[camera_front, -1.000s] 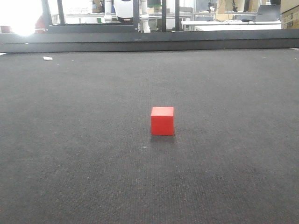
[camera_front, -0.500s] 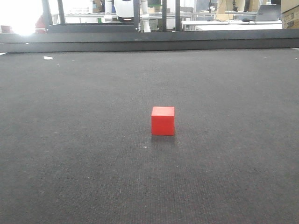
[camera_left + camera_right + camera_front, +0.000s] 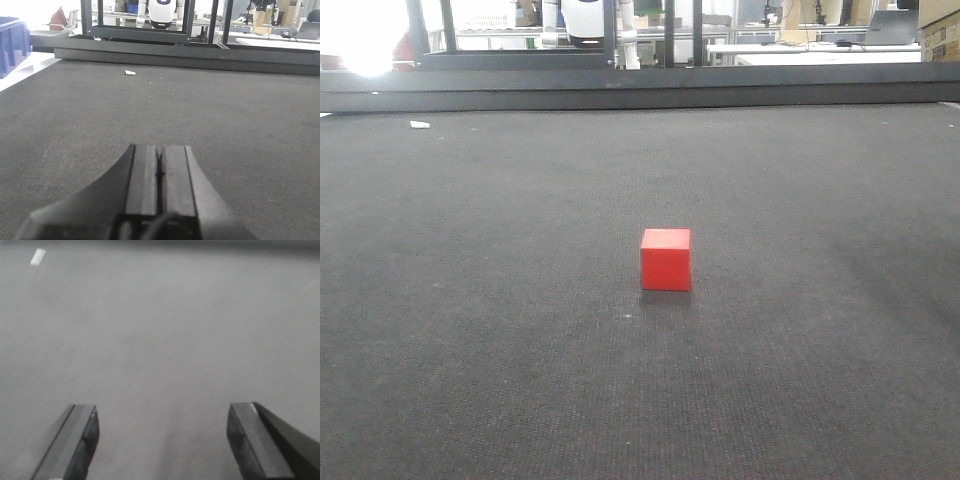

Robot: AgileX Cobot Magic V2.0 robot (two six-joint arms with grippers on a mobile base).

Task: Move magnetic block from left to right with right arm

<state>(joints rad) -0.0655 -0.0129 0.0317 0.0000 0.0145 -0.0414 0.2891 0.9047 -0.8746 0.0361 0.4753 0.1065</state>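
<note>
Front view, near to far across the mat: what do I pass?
Block → white scrap → dark rail → white robot.

No readable text, label or number shows anywhere.

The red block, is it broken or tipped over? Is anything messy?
No. The red block sits flat and whole on the dark mat. The only stray thing is a small white scrap near the far edge.
</note>
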